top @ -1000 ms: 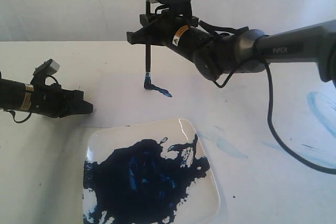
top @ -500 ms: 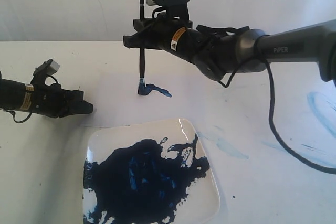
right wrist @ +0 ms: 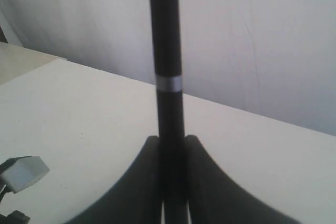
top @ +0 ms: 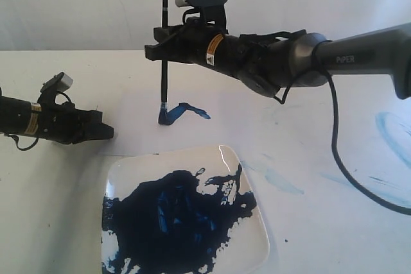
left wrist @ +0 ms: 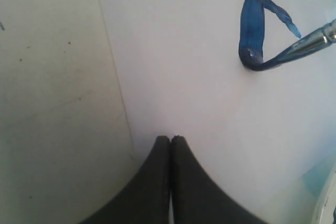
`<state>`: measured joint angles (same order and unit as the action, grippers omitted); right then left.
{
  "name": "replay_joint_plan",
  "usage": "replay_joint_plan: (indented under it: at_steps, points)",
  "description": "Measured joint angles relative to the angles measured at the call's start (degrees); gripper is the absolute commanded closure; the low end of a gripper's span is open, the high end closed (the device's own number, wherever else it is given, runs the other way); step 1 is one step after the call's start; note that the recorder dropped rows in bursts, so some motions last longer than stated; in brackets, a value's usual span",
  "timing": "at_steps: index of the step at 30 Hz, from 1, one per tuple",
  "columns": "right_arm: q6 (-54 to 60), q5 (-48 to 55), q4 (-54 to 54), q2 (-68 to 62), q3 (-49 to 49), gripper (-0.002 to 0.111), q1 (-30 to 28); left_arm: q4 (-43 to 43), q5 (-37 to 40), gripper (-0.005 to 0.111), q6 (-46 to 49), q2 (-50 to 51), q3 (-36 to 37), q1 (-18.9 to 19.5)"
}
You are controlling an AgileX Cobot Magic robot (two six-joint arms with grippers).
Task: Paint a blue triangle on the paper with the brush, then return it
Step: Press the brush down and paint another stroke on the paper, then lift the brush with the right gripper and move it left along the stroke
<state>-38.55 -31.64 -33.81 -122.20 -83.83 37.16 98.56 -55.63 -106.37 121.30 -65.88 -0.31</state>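
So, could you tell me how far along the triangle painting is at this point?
Done: two blue strokes of the blue triangle meet in a corner on the paper. In hand: the right gripper holds the brush upright, bristles on the paper at one stroke's end. Left: the closing side, then returning the brush. The left gripper is shut and empty.

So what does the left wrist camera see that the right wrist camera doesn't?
Only the left wrist view: the unfinished blue triangle on the paper, with the brush tip touching it, and the shut, empty left gripper. Only the right wrist view: the right gripper clamped on the black handle, with the wall behind. Both: the brush, though they show opposite ends.
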Motion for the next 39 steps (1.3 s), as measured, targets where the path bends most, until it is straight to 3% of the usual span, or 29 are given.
replay_joint_plan:
  at_steps: [21,33,39]
  points:
    - [-6.45,1.57,-11.34,4.99,0.0,0.108,1.68,0.0,-0.33,0.107,0.0,0.29,0.0,0.13]
    - [-21.39,-23.49,-27.82,4.99,0.0,0.108,-8.9,0.0,-0.41,0.107,0.0,0.29,0.0,0.13]
    - [-22.56,-27.12,-29.86,4.99,0.0,0.108,-10.8,0.0,-0.41,0.107,0.0,0.29,0.0,0.13]
